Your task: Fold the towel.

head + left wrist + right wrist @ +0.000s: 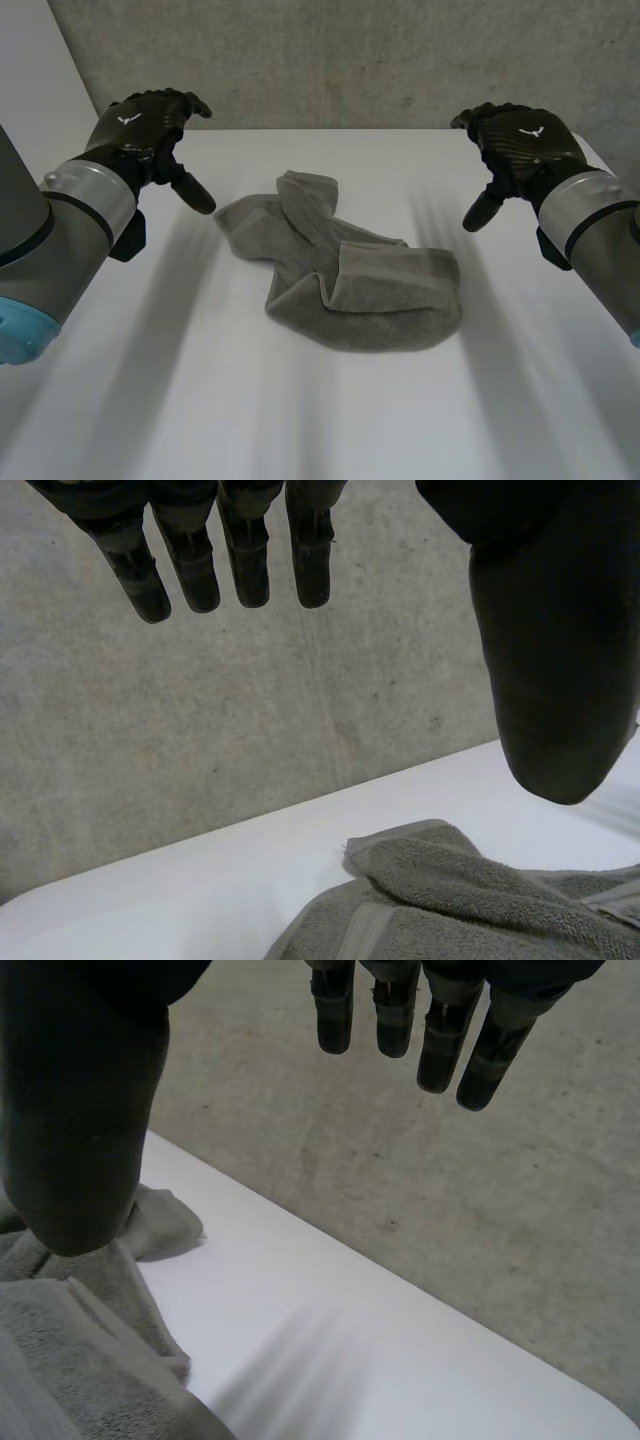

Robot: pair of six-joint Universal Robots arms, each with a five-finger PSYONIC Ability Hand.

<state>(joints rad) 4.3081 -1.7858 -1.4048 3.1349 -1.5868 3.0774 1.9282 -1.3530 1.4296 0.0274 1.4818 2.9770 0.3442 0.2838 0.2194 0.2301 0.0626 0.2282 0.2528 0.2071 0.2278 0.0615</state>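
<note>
Seemingly one towel (352,285), two hands (142,128) (522,142), one table (300,425).

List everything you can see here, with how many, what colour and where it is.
towel: one, grey-green, crumpled and partly doubled over in the middle of the table.
table: one, white, under the towel.
wall: one, grey concrete, behind the table's far edge.
left hand: one, black, open, above the table beside the towel, holding nothing.
right hand: one, black, open, above the table on the towel's other side, holding nothing.
left arm, right arm: two, grey.
</note>
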